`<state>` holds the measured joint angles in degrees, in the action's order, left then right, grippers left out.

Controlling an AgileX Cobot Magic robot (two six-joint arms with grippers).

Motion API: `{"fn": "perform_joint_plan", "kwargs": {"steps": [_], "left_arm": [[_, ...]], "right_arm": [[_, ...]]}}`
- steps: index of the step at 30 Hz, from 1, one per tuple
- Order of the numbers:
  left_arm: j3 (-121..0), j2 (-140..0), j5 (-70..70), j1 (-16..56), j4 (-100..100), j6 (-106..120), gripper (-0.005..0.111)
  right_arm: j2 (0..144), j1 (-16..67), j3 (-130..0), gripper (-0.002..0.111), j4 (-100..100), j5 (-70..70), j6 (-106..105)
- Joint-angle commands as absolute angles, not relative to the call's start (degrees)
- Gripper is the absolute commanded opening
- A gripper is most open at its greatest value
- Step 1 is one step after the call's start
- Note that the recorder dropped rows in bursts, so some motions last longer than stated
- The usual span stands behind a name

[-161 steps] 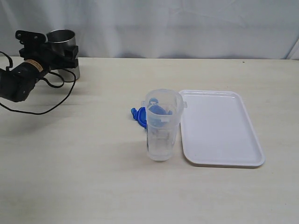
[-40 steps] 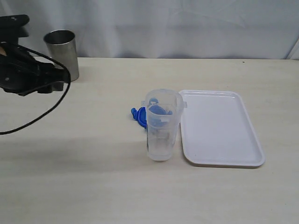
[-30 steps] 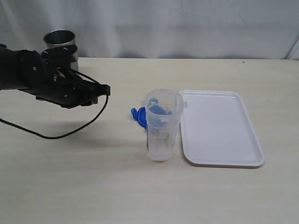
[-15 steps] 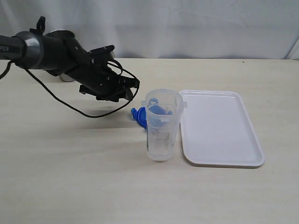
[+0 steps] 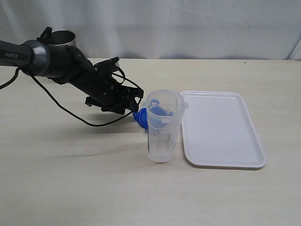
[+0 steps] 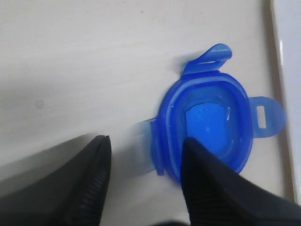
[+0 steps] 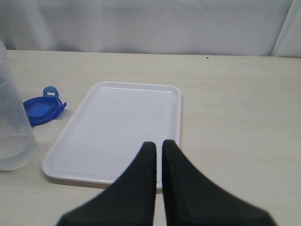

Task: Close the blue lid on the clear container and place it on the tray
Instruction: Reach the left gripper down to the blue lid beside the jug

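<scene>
Item 1 – left arm. It reaches in from the left edge of the exterior view, low over the table [image 5: 84, 183] and slanting down to the right, with a black cable [image 5: 89, 121] looping beneath it. The left gripper [image 5: 135, 104] sits at the blue lid [image 5: 140, 118]. Its jaws are spread. In the left wrist view one finger [image 6: 207, 188] overlaps the lid's rim, the other finger [image 6: 91, 181] is over bare table, and a flap of the lid lies in the gap between them.

Item 2 – right arm. It shows only in its own wrist view. The right gripper [image 7: 157, 143] hovers short of the tray [image 7: 122, 122], its fingers pressed together with only a thin slit between them and nothing held.

Item 3 – blue lid. It lies flat on the table with its flaps splayed outward, off the container, just behind the clear container [image 5: 164, 129] and near a corner of the tray.

Item 4 – clear container. It stands upright and uncovered on the table, just beside the tray's long edge.

Item 5 – tray. White, flat on the table, to the right of the container.

Item 6 – steel cup [image 5: 63, 37]. It stands at the far left, partly behind the arm.
</scene>
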<state>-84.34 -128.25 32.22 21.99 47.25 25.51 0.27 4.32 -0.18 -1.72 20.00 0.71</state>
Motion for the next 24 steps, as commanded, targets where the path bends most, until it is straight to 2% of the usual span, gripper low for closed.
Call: {"fn": "perform_joint_plan", "kwargs": {"steps": [1, 16, 19, 24], "left_arm": [[-84.8, -128.6, 32.5, 22.3, 51.9, 28.9, 0.044], [-84.8, -130.7, 29.1, 24.1, 52.1, 28.0, 0.044], [-84.8, -131.0, 29.0, 24.1, 52.1, 28.0, 0.036], [-84.8, -131.0, 28.7, 24.1, 52.3, 28.0, 0.014]], "right_arm": [[0.0, 4.1, 0.0, 0.004, -1.7, 19.8, 0.8], [0.0, 4.1, 0.0, 0.004, -1.7, 19.8, 0.8], [0.0, 4.1, 0.0, 0.004, -1.7, 19.8, 0.8], [0.0, 4.1, 0.0, 0.004, -1.7, 19.8, 0.8]]}}
